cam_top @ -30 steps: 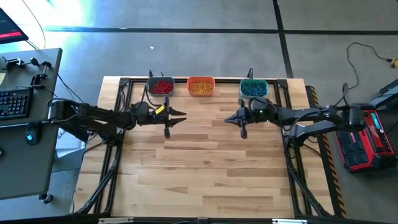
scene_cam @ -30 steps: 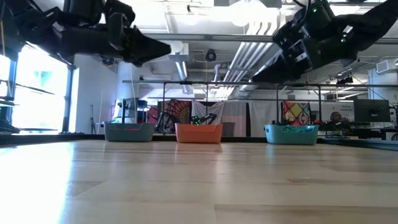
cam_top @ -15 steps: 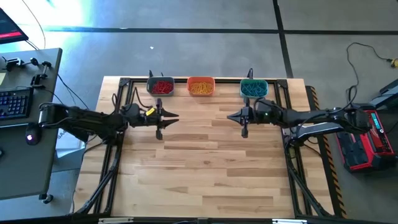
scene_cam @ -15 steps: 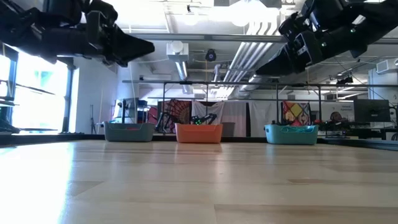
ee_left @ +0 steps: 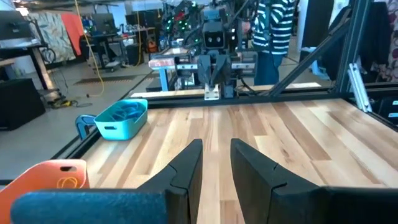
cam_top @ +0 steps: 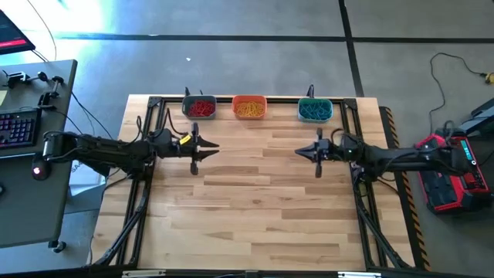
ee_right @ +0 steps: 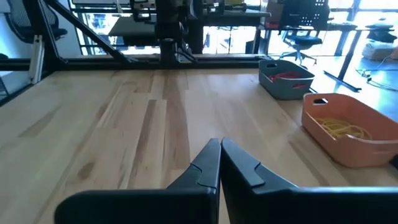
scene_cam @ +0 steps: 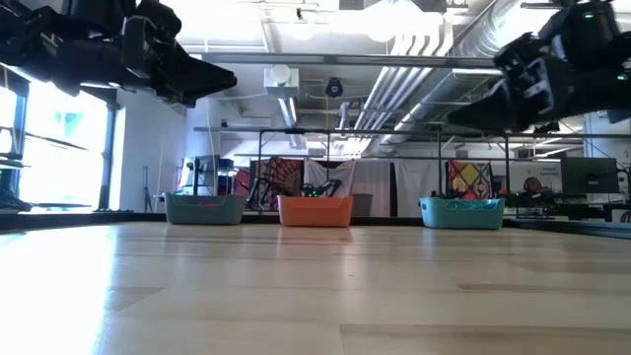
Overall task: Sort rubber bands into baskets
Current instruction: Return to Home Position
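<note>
Three baskets stand in a row at the table's far edge. The grey-blue one (cam_top: 200,106) holds red rubber bands (ee_right: 286,74), the orange one (cam_top: 248,106) yellow bands (ee_right: 341,129), and the teal one (cam_top: 315,110) blue bands (ee_left: 126,110). My left gripper (cam_top: 214,145) hovers level above the table's left half, in front of the grey-blue basket, open with nothing between its fingers (ee_left: 216,152). My right gripper (cam_top: 298,152) hovers level above the right half, in front of the teal basket, shut on nothing (ee_right: 220,144). The two point at each other.
The bare wooden tabletop (cam_top: 255,208) stretches from the grippers to the near edge. A black metal frame (cam_top: 150,104) runs round the table's far and side edges. A person in a striped top (ee_left: 273,28) stands beyond the table's right side.
Both grippers have drawn back from the table's middle, staying level. The left has gone a little toward the left edge. The right has gone toward the right edge, mostly in the last half second.
</note>
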You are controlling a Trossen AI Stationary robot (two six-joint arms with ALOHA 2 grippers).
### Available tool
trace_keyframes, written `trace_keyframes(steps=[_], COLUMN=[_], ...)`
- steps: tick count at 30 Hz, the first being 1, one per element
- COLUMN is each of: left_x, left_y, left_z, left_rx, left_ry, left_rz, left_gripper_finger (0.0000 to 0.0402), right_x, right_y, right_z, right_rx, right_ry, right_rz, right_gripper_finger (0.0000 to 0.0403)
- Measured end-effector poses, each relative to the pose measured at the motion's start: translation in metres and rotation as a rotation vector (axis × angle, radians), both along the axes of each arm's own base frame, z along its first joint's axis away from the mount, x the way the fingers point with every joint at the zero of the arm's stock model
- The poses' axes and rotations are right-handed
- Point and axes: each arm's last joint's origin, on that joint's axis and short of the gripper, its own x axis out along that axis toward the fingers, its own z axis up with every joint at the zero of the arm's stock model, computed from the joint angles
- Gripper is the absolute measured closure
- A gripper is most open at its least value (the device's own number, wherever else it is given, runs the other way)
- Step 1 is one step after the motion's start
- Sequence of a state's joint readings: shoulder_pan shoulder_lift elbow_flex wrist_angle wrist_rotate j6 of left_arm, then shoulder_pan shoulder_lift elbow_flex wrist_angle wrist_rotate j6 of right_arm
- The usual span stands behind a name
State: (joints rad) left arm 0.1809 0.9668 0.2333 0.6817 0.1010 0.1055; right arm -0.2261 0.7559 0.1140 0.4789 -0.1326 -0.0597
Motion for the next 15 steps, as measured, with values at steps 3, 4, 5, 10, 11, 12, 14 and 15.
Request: trace_keyframes(steps=[3,4,5,10,11,12,14,15], left_x=[-0.002,-0.003,-0.004,-0.013,-0.016,-0.02,-0.027,-0.03], left_y=[-0.001,-0.001,-0.001,-0.004,-0.004,-0.005,-0.006,-0.007], left_z=[0.002,0.003,0.004,0.002,-0.001,-0.004,-0.007,-0.009], left_rx=[0.004,0.01,0.014,0.007,0.003,-0.005,-0.018,-0.021], left_ry=[-0.006,-0.008,-0.012,-0.029,-0.039,-0.051,-0.078,-0.09], left_rz=[-0.003,-0.003,-0.004,-0.04,-0.044,-0.045,-0.043,-0.043], left_gripper_finger=[0.0328,0.0328,0.0328,0.033,0.0332,0.0335,0.0343,0.0347], right_x=[-0.012,-0.016,-0.019,-0.033,-0.035,-0.038,-0.042,-0.044], right_y=[0.002,0.003,0.003,0.006,0.006,0.007,0.008,0.009], right_z=[-0.002,-0.002,-0.002,0.001,0.002,0.002,0.004,0.004], right_rx=[-0.002,-0.002,-0.001,-0.008,-0.013,-0.019,-0.028,-0.032], right_ry=[-0.004,-0.004,0.002,0.003,-0.003,-0.009,-0.026,-0.024], right_rz=[-0.01,-0.012,-0.015,-0.027,-0.026,-0.026,-0.025,-0.024], right_gripper_finger=[0.0403,0.0403,0.0403,0.0403,0.0403,0.0403,0.0403,0.0403])
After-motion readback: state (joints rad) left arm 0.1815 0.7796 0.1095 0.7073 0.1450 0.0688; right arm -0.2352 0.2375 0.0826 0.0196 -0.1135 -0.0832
